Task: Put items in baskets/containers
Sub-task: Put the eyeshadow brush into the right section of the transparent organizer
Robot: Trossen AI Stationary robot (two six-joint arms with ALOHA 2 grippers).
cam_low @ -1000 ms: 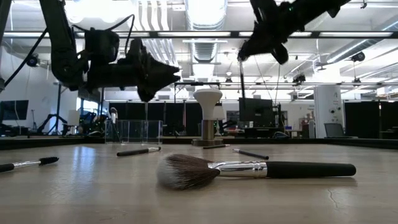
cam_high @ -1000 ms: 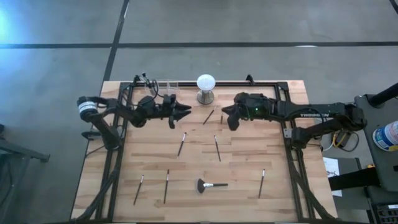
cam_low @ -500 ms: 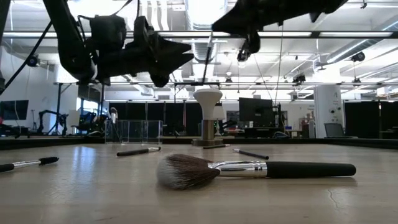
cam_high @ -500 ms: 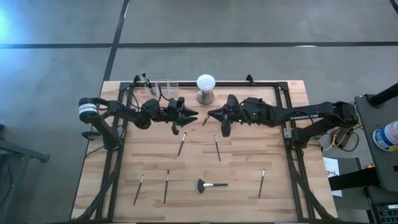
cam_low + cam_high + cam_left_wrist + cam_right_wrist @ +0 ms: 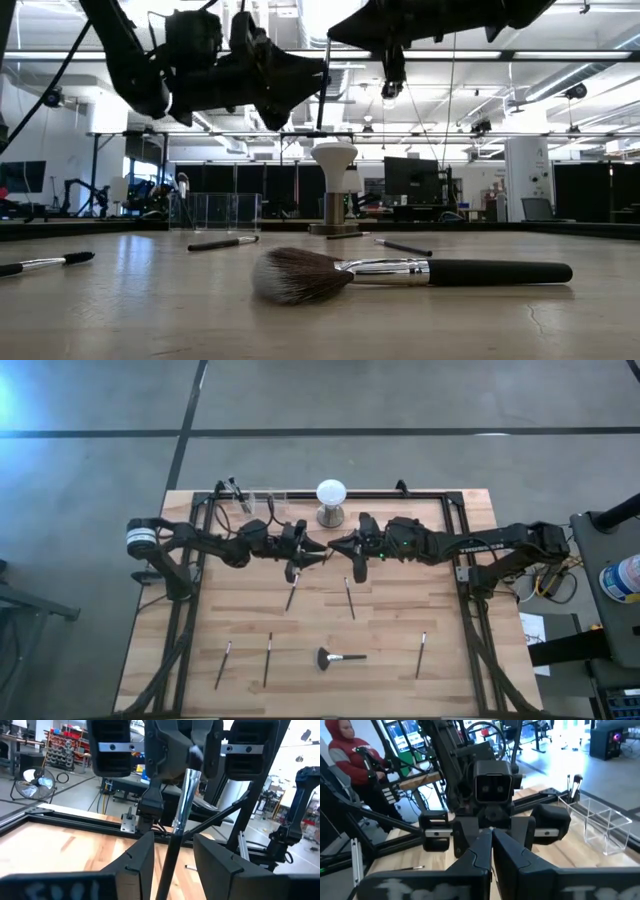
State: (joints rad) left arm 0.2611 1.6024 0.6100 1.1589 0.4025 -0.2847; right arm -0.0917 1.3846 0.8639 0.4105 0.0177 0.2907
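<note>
My right gripper [image 5: 337, 545] hangs over the middle of the table, shut on a slim brush [image 5: 175, 835] with a silvery ferrule and a dark handle. My left gripper [image 5: 318, 548] faces it, open. Its two fingers [image 5: 145, 857] stand on either side of the brush's handle without touching it. Several more slim brushes [image 5: 292, 592] and a fan-headed brush [image 5: 300, 275] lie flat on the table. Three clear cups [image 5: 262, 500] stand at the far edge, the left one with brushes in it [image 5: 572, 782]. My right gripper pinches the brush at its upper end [image 5: 191, 770], by the dark head, between its two shut fingers. The fingers come level from the table's right side and lie across the brush. The brush hangs upright below them [image 5: 323, 90], handle down, clear of the table.
A white globe on a metal stand [image 5: 331, 493] stands at the far edge, right of the cups. The black frame rails [image 5: 470, 620] run along the table's sides. A person in a red hood [image 5: 350, 755] is in the room beyond the table.
My right gripper has gone toward the table's left and tipped up from pointing downward to level, carrying the brush, which now hangs upright. My left gripper has gone up and toward the table's right until its open fingers stand on either side of the handle.
</note>
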